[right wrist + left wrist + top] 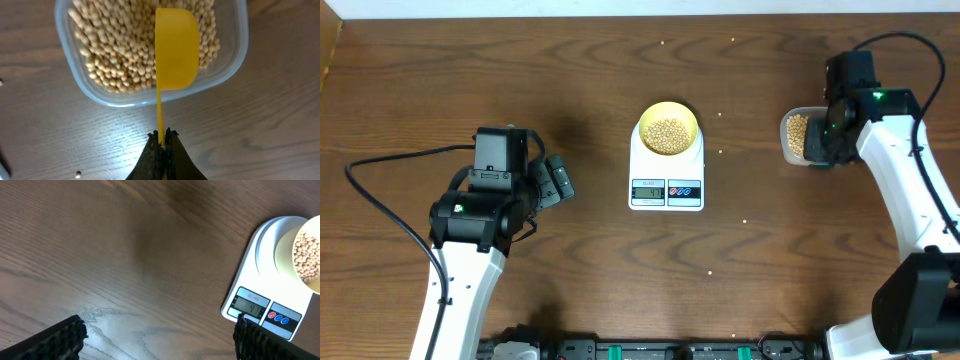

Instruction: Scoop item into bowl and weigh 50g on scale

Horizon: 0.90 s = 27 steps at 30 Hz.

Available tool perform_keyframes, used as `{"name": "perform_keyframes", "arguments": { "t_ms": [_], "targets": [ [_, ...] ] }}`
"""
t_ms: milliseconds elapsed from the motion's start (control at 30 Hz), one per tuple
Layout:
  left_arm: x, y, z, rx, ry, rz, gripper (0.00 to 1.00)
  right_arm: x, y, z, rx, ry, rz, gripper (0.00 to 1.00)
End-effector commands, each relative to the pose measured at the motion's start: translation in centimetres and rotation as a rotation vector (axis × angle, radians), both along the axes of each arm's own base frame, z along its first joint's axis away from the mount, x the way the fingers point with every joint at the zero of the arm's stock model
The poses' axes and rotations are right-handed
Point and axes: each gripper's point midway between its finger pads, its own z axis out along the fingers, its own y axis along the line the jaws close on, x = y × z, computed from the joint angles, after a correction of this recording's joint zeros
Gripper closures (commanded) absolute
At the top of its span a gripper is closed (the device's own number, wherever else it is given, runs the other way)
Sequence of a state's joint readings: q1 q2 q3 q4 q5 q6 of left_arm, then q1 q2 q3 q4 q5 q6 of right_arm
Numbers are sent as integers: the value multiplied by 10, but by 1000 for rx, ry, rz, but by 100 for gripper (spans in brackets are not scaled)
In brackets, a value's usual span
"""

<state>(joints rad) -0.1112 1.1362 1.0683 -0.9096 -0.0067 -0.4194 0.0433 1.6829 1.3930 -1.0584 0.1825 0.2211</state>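
Note:
The pale-yellow bowl (pixel 668 128) sits on the white scale (pixel 666 175) at the table's middle, holding tan beans (pixel 668 133). The left wrist view shows the scale (pixel 260 280), its lit display and the bowl (pixel 306 255) at the right edge. My left gripper (pixel 555 180) hovers left of the scale, open and empty, its fingers (pixel 60 340) wide apart. My right gripper (pixel 162 135) is shut on the thin handle of a bright yellow scoop (pixel 176 47). The scoop's back faces the camera, over beans (pixel 115 45) in a clear container (pixel 235 60).
The clear container (pixel 797 135) stands at the right, partly under my right arm. Stray beans lie loose on the wood, such as one (pixel 719 114) right of the bowl and another (pixel 78 174) near the right gripper. Cables run along the table's front edge.

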Motion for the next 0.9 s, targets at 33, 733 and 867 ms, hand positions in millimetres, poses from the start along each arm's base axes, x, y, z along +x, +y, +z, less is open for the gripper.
{"name": "perform_keyframes", "arguments": {
  "t_ms": [33,733,867],
  "targets": [
    [2,4,4,14,-8,16,4,0,0,-4,15,-4,-45,99],
    [2,5,3,13,-8,16,4,5,13,-10,144,-25,-64,99],
    [2,5,4,14,-8,16,4,5,15,-10,155,-24,-61,99]
  ]
}}
